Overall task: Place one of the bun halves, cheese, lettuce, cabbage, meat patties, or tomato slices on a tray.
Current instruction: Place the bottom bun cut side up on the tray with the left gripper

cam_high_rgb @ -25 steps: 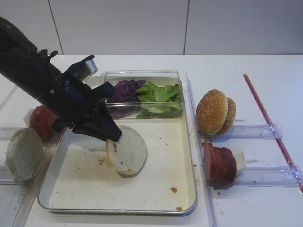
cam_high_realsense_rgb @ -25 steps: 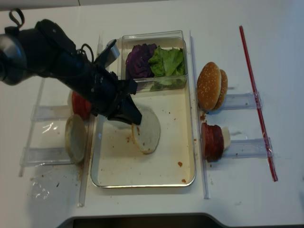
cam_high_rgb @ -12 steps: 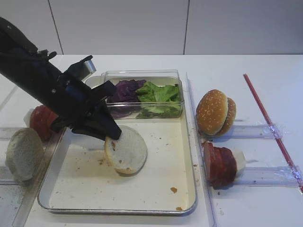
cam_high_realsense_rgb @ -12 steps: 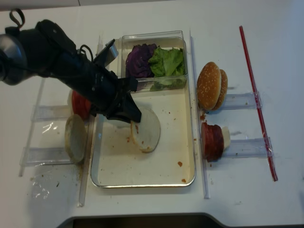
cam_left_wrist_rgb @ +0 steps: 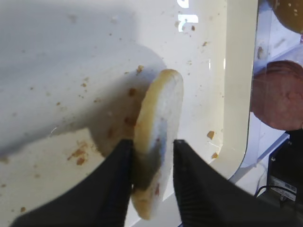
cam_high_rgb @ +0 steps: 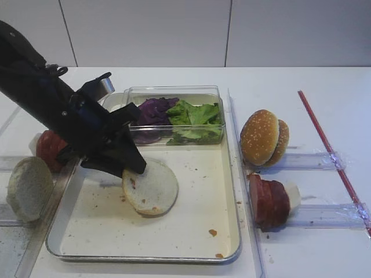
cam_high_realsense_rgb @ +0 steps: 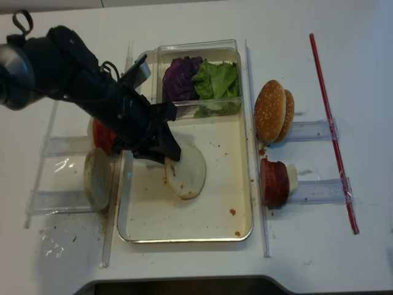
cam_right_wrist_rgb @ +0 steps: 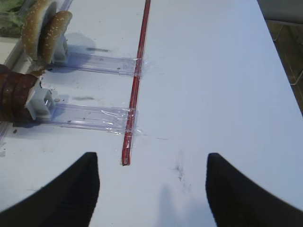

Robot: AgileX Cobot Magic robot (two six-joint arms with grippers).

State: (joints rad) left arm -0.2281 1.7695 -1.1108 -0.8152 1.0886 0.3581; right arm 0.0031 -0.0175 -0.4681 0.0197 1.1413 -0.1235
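A pale cream bun half [cam_high_rgb: 152,188] leans with its lower edge on the crumb-speckled floor of the metal tray [cam_high_rgb: 191,226]. Its near edge still sits between the fingers of my left gripper [cam_high_rgb: 132,166]. In the left wrist view the jaws [cam_left_wrist_rgb: 152,142] are parted around the bun half [cam_left_wrist_rgb: 158,118], one finger against it and the other just off it. My right gripper [cam_right_wrist_rgb: 151,158] hangs open over bare white table, holding nothing. Tomato slices [cam_high_rgb: 51,149] and another pale bun half [cam_high_rgb: 28,188] stand left of the tray, and meat patties [cam_high_rgb: 269,200] stand to its right. No cheese is in view.
A clear box at the tray's back holds purple cabbage [cam_high_rgb: 153,110] and green lettuce [cam_high_rgb: 194,116]. Sesame-seeded buns [cam_high_rgb: 264,138] stand in a clear rack on the right. A red strip [cam_high_rgb: 330,150] runs across the table further right.
The left jaws have parted. The bun half has slid slightly left on the tray floor. The left arm drew back a little.
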